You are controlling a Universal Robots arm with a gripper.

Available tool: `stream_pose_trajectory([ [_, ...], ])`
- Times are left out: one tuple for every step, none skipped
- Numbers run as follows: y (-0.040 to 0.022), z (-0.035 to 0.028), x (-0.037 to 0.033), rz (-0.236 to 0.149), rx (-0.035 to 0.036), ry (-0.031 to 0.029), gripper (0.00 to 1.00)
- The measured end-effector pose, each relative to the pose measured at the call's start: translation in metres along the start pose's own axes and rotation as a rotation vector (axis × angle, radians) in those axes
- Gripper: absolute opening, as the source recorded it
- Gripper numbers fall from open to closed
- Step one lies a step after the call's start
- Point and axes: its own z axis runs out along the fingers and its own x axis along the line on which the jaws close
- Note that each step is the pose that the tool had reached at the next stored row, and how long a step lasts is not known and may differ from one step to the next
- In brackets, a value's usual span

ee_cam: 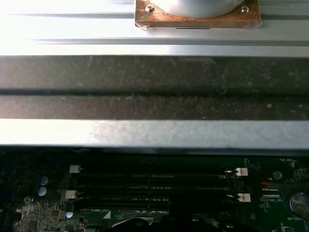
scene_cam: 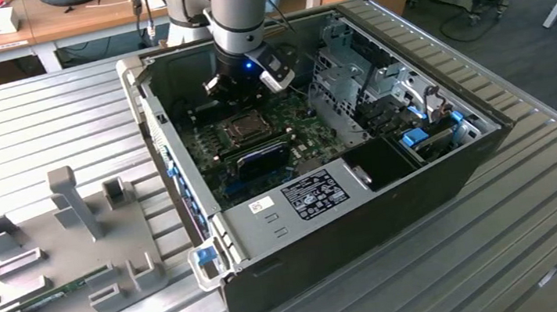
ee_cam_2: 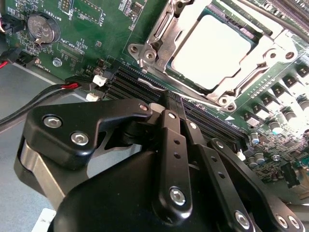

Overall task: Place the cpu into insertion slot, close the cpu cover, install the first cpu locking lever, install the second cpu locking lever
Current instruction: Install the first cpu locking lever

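The cpu, a pale metal square, lies flat in the insertion slot on the green board. The shiny cpu cover lies down around it, framing the chip. In the exterior view the slot sits mid-board inside the open computer case. My gripper hovers just off the slot's edge, over the black memory slots. Its black fingers are pressed together with nothing between them. In the exterior view the gripper hangs behind the slot, toward the case's far wall.
The case's grey walls enclose the board, and a metal drive cage stands at the exterior view's right of the slot. Red and black wires run beside the gripper. A grey fixture plate lies on the ribbed table. The case wall borders the memory slots.
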Motion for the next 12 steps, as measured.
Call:
stream_pose_trajectory([
  [0.0, 0.0001, 0.0, 0.0, 0.0, 0.0, 0.1],
  [-0.0001, 0.0003, 0.0, 0.0, -0.0001, 0.0, 0.1],
  [-0.0001, 0.0006, 0.0, 0.0, -0.0002, -0.0001, 0.1],
  [-0.0002, 0.0009, 0.0, 0.0, 0.0, 0.0, 0.1],
  [-0.0003, 0.0012, 0.0001, 0.0, 0.0, 0.0, 0.1],
  [-0.0004, 0.0016, 0.0001, 0.0, 0.0, 0.0, 0.1],
  [-0.0005, 0.0016, 0.0001, 0.0, 0.0002, 0.0001, 0.1],
  [-0.0005, 0.0016, 0.0001, 0.0, 0.0004, 0.0002, 0.1],
  [-0.0005, 0.0017, 0.0001, 0.0, 0.0004, 0.0002, 0.1],
  [-0.0005, 0.0018, 0.0001, 0.0, 0.0001, 0.0001, 0.1],
  [-0.0006, 0.0019, 0.0002, 0.0, -0.0001, -0.0001, 0.1],
  [-0.0008, 0.002, 0.0001, 0.0, -0.0002, -0.0001, 0.1],
])
